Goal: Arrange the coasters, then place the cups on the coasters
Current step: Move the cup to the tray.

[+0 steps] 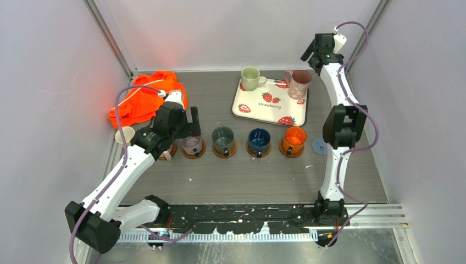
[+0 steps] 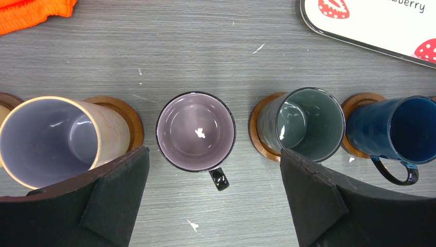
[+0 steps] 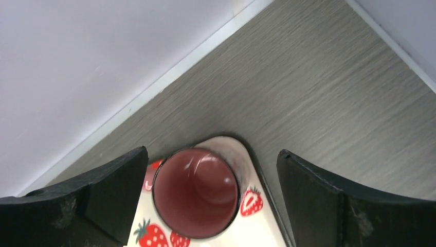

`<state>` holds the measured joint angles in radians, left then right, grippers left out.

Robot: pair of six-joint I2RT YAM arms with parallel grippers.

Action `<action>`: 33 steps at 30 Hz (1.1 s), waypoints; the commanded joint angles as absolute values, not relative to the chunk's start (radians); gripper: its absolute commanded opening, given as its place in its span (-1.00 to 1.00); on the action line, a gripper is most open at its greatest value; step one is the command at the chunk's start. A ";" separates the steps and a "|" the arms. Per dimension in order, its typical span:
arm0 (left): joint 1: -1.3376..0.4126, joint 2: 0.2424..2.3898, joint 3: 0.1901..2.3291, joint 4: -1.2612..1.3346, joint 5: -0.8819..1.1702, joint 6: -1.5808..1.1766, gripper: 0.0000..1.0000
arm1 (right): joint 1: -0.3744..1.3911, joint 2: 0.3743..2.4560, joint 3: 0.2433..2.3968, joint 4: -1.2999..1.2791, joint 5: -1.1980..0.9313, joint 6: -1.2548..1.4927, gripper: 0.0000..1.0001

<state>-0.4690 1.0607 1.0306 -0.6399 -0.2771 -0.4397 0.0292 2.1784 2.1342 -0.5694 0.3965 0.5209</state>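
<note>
A row of cups stands on brown coasters: lilac cup [image 1: 191, 144], dark grey-green cup [image 1: 223, 138], navy cup [image 1: 259, 139], orange cup [image 1: 293, 139]. My left gripper [image 1: 191, 118] hovers open over the lilac cup [image 2: 195, 131], which lies just ahead of its fingers [image 2: 214, 153]. Left of it a cream cup [image 2: 51, 139] sits on a wood coaster [image 2: 123, 116]. A pale green cup [image 1: 250, 77] and a speckled pink cup [image 1: 298, 83] stand on the tray. My right gripper [image 1: 309, 55] hangs open above the pink cup [image 3: 195, 193], not touching it [image 3: 211, 154].
The white strawberry-print tray [image 1: 264, 107] lies at the back centre. An orange cloth [image 1: 144, 99] is bunched at the back left. Another cream cup [image 1: 125, 135] stands at the far left, and a light-blue coaster [image 1: 319, 146] lies bare right of the orange cup. Walls close three sides.
</note>
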 commanded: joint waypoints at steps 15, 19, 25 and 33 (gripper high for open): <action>-0.465 1.046 1.048 -0.611 -0.287 -0.436 0.99 | -0.063 2.439 2.442 -0.704 0.107 0.434 0.83; -0.465 1.045 1.047 -0.611 -0.287 -0.436 1.00 | -0.063 2.447 2.438 -0.721 0.051 0.411 0.75; -0.465 1.043 1.046 -0.609 -0.286 -0.436 1.00 | -0.057 2.447 2.437 -0.756 -0.052 0.364 0.75; -0.465 1.042 1.046 -0.609 -0.284 -0.436 0.99 | -0.007 2.409 2.399 -0.803 -0.055 0.277 0.81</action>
